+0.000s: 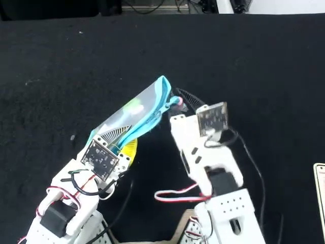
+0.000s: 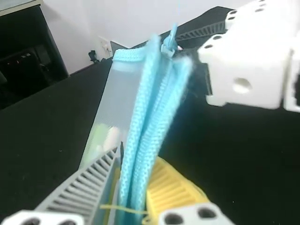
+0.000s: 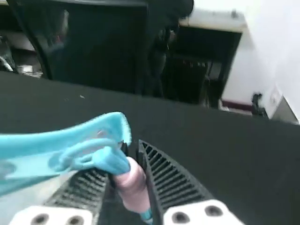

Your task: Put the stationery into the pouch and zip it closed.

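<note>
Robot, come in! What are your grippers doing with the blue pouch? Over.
Left gripper shut on pouch, near end. Right gripper shut on pink zipper pull, far end. Zip looks not fully closed, still gaping at the far end. No obstruction seen.

Table [image 1: 254,61]: black, matte, cloth-like top across the whole scene. A few pale specks [image 1: 72,137] on the left side. At the right edge, near side: flat pale card-like item [image 1: 320,190], lying flat, partly cut off.

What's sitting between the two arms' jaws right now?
The clear pouch with its blue zipper spans that stretch, each end held in one arm's jaws, seen in the high view.
</note>
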You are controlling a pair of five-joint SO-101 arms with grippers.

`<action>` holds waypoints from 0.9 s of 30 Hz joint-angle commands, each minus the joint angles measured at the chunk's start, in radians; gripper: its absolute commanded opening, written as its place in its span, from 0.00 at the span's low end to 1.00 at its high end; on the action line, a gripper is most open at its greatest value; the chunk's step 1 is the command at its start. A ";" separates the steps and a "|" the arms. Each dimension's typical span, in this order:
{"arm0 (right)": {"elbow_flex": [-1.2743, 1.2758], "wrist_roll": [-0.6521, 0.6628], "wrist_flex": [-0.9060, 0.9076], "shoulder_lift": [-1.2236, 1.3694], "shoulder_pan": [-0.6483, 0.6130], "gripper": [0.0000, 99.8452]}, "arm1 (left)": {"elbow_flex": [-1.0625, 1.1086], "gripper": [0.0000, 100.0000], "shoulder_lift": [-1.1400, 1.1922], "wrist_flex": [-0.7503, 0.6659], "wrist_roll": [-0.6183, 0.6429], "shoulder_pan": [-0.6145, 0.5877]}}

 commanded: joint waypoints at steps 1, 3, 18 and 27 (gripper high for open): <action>-0.096 0.009 -0.025 0.120 0.087 0.01 | -0.021 0.03 0.006 0.028 0.014 -0.007; -0.101 0.009 -0.028 0.142 0.087 0.01 | -0.021 0.03 0.006 0.028 0.012 -0.007; -0.133 0.009 -0.351 0.483 0.189 0.01 | -0.021 0.03 0.006 0.028 0.009 -0.007; -0.274 0.009 -0.354 0.740 0.212 0.01 | -0.021 0.03 0.006 0.028 0.011 -0.007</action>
